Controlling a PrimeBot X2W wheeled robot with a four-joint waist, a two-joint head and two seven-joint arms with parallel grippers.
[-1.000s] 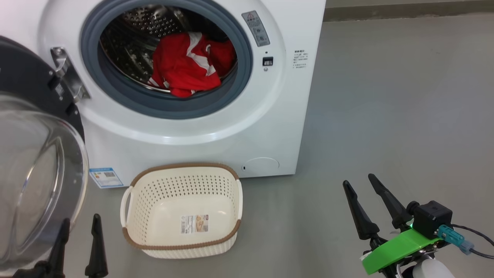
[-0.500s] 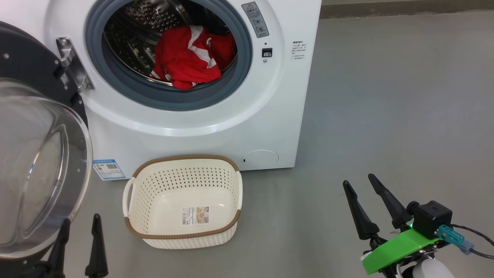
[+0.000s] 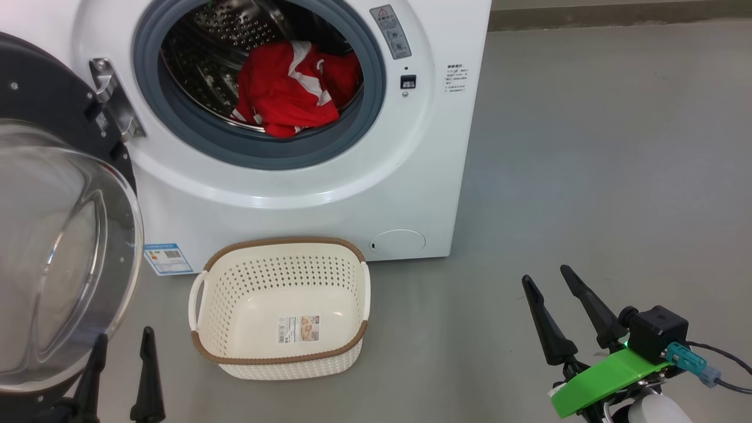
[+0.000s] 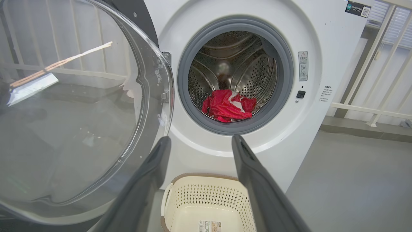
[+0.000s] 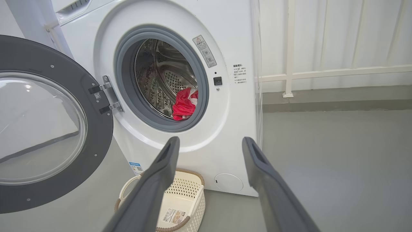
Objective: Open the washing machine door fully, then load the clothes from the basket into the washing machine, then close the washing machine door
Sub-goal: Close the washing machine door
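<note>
Head view, door [image 3: 59, 247] wide, open floor [image 3: 587, 176] right, left pincer [image 3: 124, 335], right pincer [image 3: 545, 274] agape, empty

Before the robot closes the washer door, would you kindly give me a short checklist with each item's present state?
1. Cream perforated plastic basket empty: ok.
2. Red white-striped clothes inside the steel drum of the white washing machine: ok.
3. Clothes clear of the grey rubber gasket: cannot tell; their lower edge lies close to it.
4. Black-rimmed round glass door open, unheld: ok.
5. Left gripper open, empty: ok.
6. Right gripper open, empty: ok.
</note>
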